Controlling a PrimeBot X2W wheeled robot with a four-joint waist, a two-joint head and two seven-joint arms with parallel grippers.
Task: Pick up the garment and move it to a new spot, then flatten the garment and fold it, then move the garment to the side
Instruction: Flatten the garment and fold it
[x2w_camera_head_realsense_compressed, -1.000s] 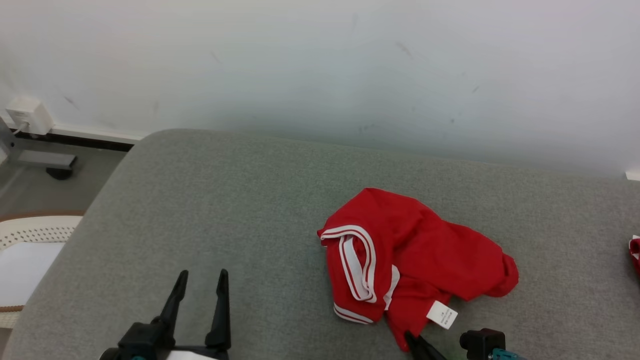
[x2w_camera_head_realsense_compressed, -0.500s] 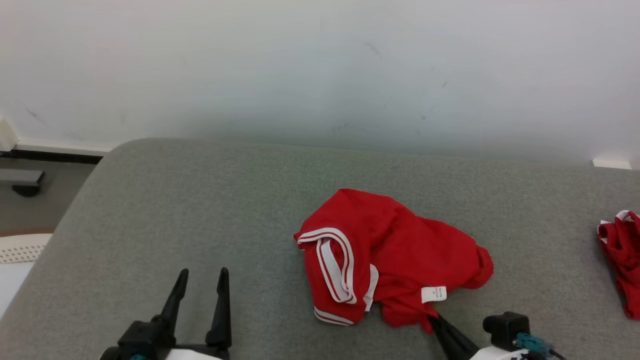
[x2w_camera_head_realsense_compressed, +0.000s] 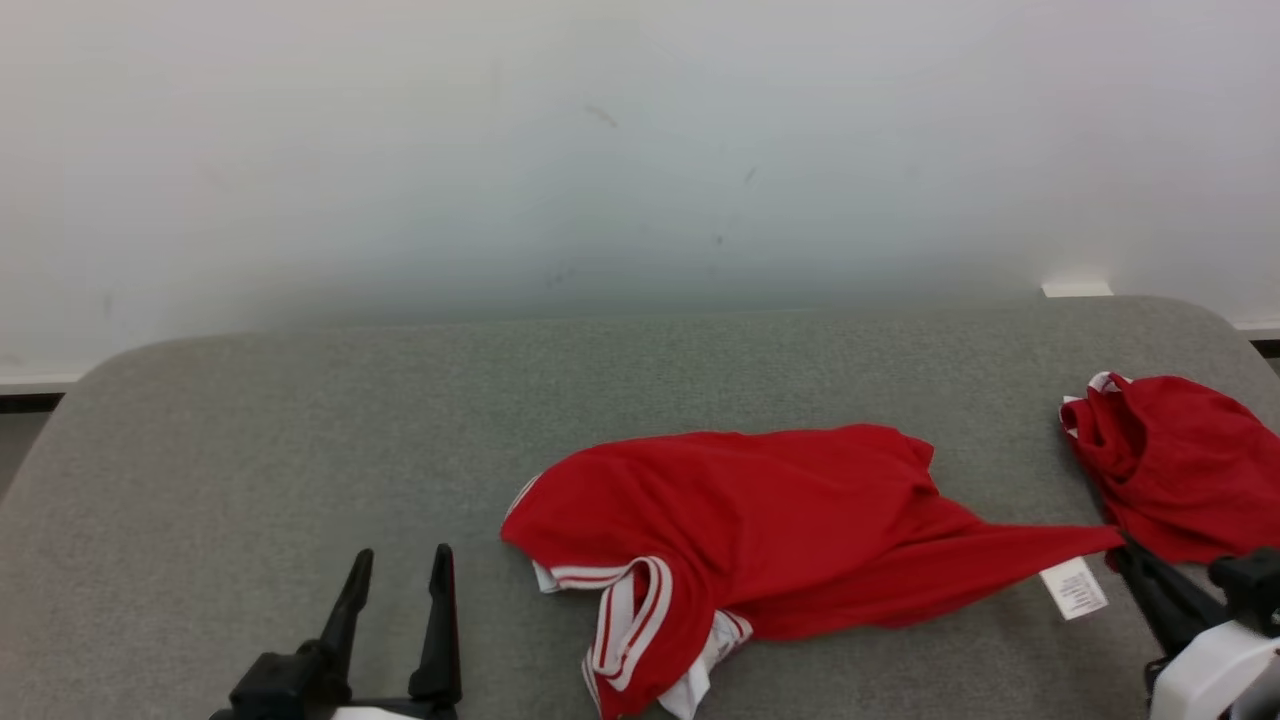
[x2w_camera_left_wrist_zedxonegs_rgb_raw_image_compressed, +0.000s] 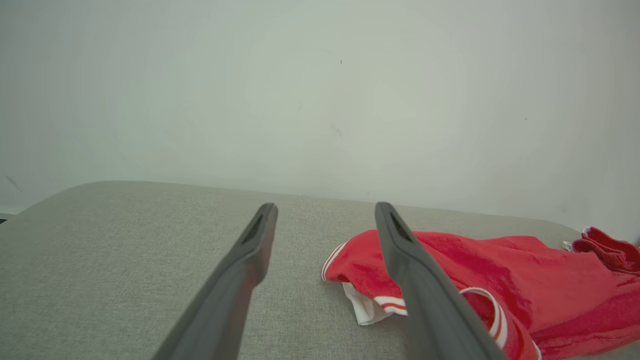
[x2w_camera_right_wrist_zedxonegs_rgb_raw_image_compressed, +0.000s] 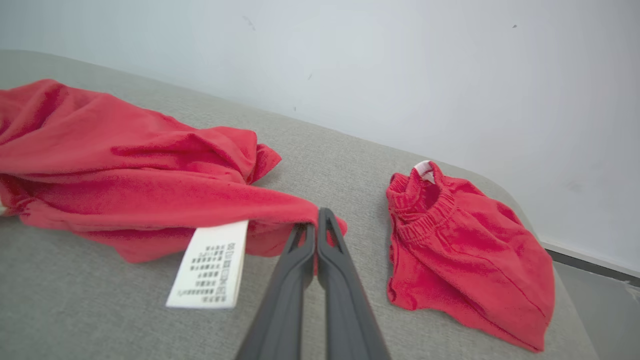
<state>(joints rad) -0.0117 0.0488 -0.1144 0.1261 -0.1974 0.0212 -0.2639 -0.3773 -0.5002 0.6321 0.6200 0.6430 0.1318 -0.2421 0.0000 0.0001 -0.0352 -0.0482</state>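
Observation:
A red garment with white-striped trim (x2w_camera_head_realsense_compressed: 760, 520) lies stretched out across the grey padded surface (x2w_camera_head_realsense_compressed: 300, 430). My right gripper (x2w_camera_head_realsense_compressed: 1125, 545) is shut on its right corner, next to a white care label (x2w_camera_head_realsense_compressed: 1073, 588). In the right wrist view the closed fingers (x2w_camera_right_wrist_zedxonegs_rgb_raw_image_compressed: 316, 225) pinch that red edge, with the label (x2w_camera_right_wrist_zedxonegs_rgb_raw_image_compressed: 210, 264) hanging to their left. My left gripper (x2w_camera_head_realsense_compressed: 400, 555) stands open at the lower left, apart from the cloth. From the left wrist, its gripper (x2w_camera_left_wrist_zedxonegs_rgb_raw_image_compressed: 325, 212) frames bare surface, and the garment (x2w_camera_left_wrist_zedxonegs_rgb_raw_image_compressed: 500, 270) lies to the right.
A second red garment with an elastic waistband (x2w_camera_head_realsense_compressed: 1170, 460) lies bunched at the right end of the surface, close to my right gripper; it is also in the right wrist view (x2w_camera_right_wrist_zedxonegs_rgb_raw_image_compressed: 465, 250). A pale wall (x2w_camera_head_realsense_compressed: 640, 150) rises directly behind the surface.
The right gripper has pulled the garment's corner to the right, drawing the crumpled heap out long. The head camera has turned right, bringing the second garment further into view. The left gripper stays open.

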